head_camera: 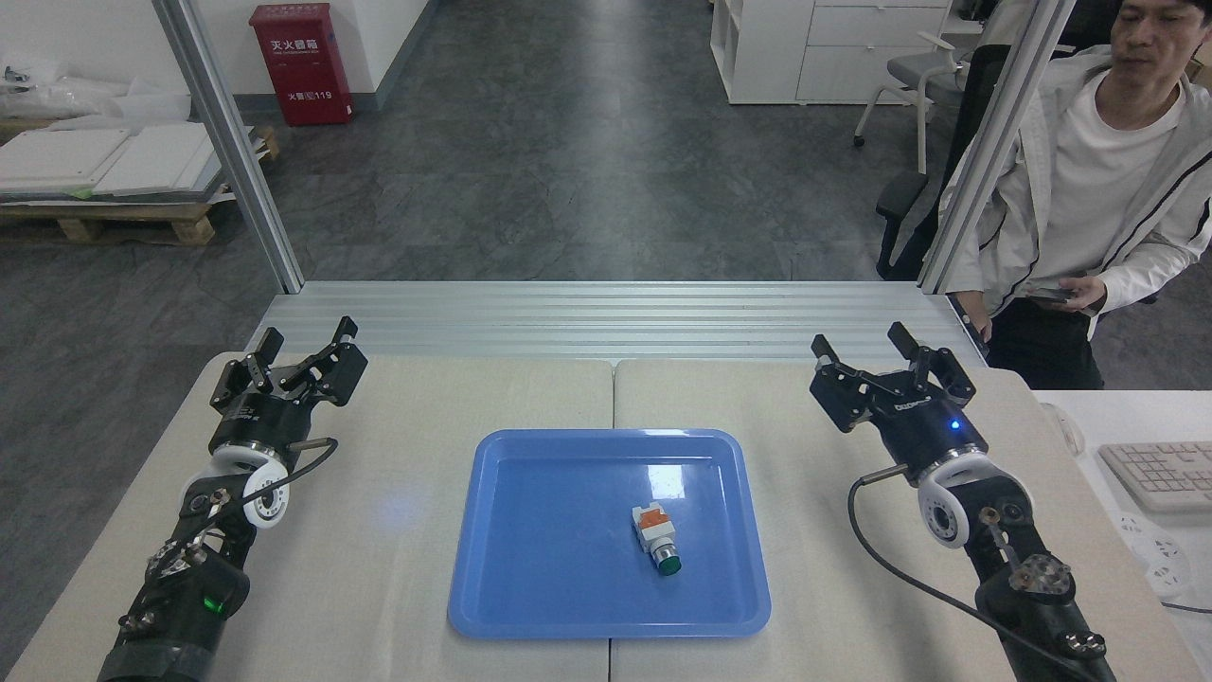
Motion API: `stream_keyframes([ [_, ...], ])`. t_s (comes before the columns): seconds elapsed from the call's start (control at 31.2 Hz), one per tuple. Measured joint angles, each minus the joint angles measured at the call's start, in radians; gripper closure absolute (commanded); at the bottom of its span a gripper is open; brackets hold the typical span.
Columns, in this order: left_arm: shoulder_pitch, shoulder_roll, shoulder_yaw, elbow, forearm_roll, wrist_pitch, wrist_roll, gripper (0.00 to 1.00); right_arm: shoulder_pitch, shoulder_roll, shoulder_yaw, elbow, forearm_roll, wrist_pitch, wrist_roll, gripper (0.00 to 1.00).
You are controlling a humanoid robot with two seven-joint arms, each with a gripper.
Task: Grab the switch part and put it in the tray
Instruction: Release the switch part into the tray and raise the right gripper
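Switch parts: one [655,538]
Trays: one, blue [530,606]
Grippers: two, left [305,354] and right [888,362]
People: one [1098,180]
Keyboards: one [1160,474], cut off by the frame edge
Red cabinets: one [300,62]
Office chairs: probably two, partly hidden [904,80]

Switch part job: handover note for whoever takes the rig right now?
Left gripper: open, empty, over the table's far left.
Right gripper: open, empty, over the table's far right, clear of the tray.
Switch part: lying on its side in the blue tray, right of centre, green cap toward the robot, orange end away.
Done: part is placed in the tray and released.
Left: nothing visible; no other part on the table.
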Motion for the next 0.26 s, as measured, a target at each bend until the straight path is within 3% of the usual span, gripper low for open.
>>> stream_keyframes([
  [0.1, 0.000, 0.000, 0.000, 0.000, 0.000, 0.000, 0.000, 0.00, -0.001, -0.034, -0.014, 0.039, -0.001, -0.015, -0.022, 0.01],
  [0.26, 0.000, 0.000, 0.000, 0.000, 0.000, 0.000, 0.000, 0.00, 0.015, -0.047, -0.021, 0.059, -0.022, -0.020, -0.034, 0.01],
])
